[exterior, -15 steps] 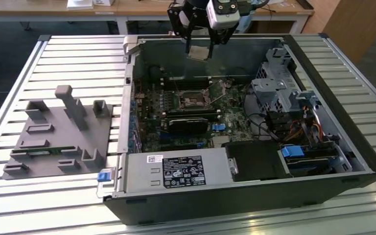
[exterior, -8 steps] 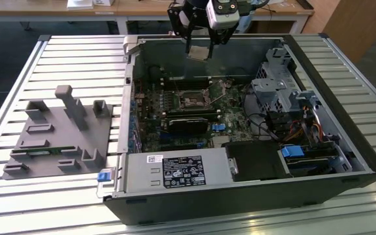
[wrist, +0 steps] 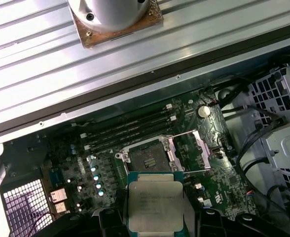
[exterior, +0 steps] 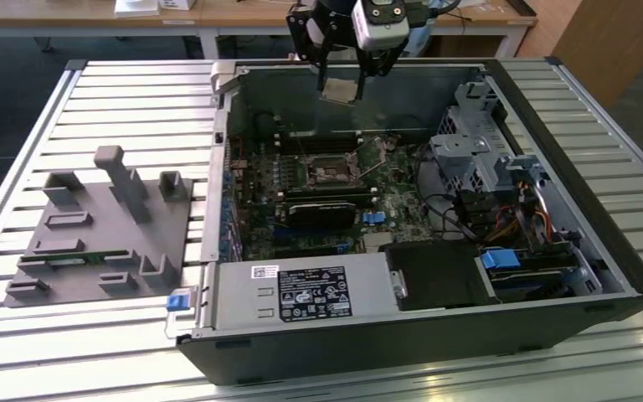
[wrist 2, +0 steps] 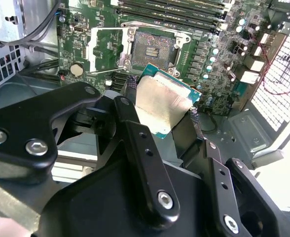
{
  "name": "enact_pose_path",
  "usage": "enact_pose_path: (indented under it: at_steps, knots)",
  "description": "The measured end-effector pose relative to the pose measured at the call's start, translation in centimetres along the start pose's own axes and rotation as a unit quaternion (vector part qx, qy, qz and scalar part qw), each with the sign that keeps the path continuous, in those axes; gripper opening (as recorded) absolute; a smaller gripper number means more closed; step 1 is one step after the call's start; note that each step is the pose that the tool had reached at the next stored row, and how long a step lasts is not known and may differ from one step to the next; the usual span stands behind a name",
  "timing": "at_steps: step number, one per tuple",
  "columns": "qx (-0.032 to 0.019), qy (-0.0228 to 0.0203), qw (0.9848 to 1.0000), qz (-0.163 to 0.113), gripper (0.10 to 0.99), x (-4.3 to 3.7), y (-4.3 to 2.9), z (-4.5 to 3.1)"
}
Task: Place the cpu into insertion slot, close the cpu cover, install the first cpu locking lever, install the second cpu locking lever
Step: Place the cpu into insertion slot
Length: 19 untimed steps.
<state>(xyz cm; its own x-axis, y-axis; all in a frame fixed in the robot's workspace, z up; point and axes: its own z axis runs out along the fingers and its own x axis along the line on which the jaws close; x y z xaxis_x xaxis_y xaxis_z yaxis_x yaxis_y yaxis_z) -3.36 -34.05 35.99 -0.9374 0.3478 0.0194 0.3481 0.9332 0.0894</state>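
Observation:
My gripper (exterior: 340,87) is shut on the cpu (exterior: 338,90), a flat square chip with a dull silver face. It hangs in the air above the back of the open computer case. In both wrist views the cpu (wrist 2: 162,106) (wrist: 155,205) sits between the black fingers (wrist 2: 130,89), a little off from the insertion slot (wrist 2: 152,49) (wrist: 147,158). The slot (exterior: 331,173) lies open with its dark centre bare on the green board. The cpu cover (wrist 2: 126,52) (wrist: 200,148) is swung up beside the slot. A thin lever wire (wrist 2: 95,72) stands free along the cover's edge.
The case (exterior: 589,251) lies on its side on a slatted metal table (exterior: 131,100). Long black memory slots (wrist: 130,131) run beside the socket. A drive cage (exterior: 472,151), cables and a power supply (exterior: 299,293) crowd the case. A grey fixture (exterior: 104,230) stands at the exterior view's left.

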Motion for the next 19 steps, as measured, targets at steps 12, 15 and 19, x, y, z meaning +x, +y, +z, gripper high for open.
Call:
enact_pose_path:
  at_steps: [12, 15, 19]
  knots:
    - [-0.0001, -0.0008, 1.0000, 0.009, 0.537, 0.00, 0.00, 0.00]
    - [-0.0003, -0.0012, 0.9999, 0.013, 0.537, 0.00, 0.00, 0.00]
    - [-0.0003, -0.0016, 0.9998, 0.018, 0.537, 0.00, 0.00, 0.00]
